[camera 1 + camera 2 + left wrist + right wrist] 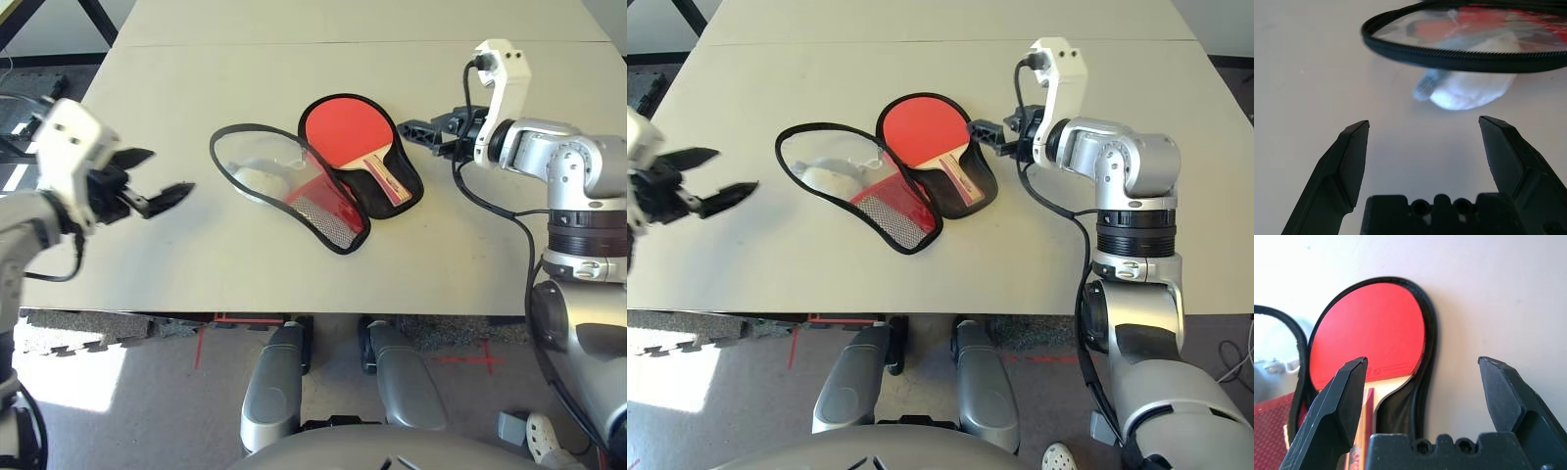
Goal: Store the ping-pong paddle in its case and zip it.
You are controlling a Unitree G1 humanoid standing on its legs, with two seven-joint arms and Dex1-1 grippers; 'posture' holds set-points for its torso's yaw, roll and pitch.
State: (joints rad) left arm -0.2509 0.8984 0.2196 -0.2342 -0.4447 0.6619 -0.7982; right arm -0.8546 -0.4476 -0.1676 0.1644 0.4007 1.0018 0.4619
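Ping-pong paddle (345, 131) lies in the case's (387, 201) open black-lined half, lid flap (257, 171) unfolded, unzipped; left gripper (149, 182) and right gripper (416, 133) both spread, holding nothing; closing and zipping remain.

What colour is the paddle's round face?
Bright red; the paddle lies in the open case, clearest in the right wrist view.

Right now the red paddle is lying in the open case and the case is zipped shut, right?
Not quite. The paddle does lie in the case, but the case is unzipped, its flap spread open on the table. The left eye view shows it.
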